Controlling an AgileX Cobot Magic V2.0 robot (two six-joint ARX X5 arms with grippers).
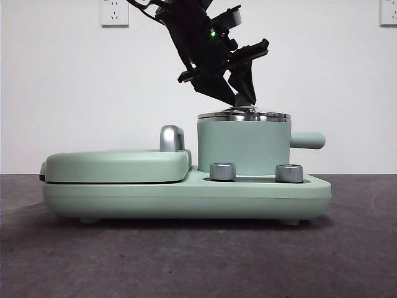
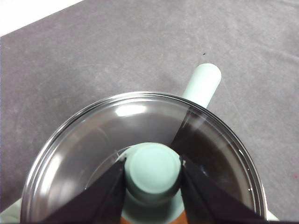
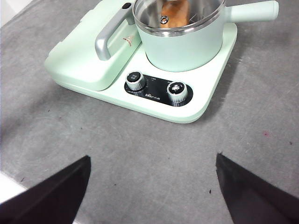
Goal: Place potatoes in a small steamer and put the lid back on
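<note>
A dark grey, faintly scuffed table (image 1: 198, 261) runs back to a plain white wall (image 1: 62, 93) that carries two sockets, one at each upper corner of the front view (image 1: 115, 12). On the table stands one mint-green cooking base (image 1: 186, 195) with two chrome dials (image 3: 136, 80) on a black panel at its front. Its flat hinged grill plate (image 1: 118, 164), closed, fills one side and bears a single chrome handle (image 1: 172, 138). On the other side sits one small steamer (image 1: 244, 148), its stubby side handle (image 1: 307, 140) pointing away from the grill plate. One lid (image 2: 84, 154) of glass with a steel rim lies on the steamer's rim, and its mint-green knob (image 2: 153, 170) stands between the two black jaws of the left gripper (image 2: 153, 175), which press against it on either side. In the front view this gripper comes down from above onto the lid. One potato (image 3: 175, 14), tan-brown, shows inside the steamer in the right wrist view, partly hidden by the rim. The right gripper (image 3: 152, 186) hangs high over the bare table in front of the base, its jaws wide apart with nothing between them
</note>
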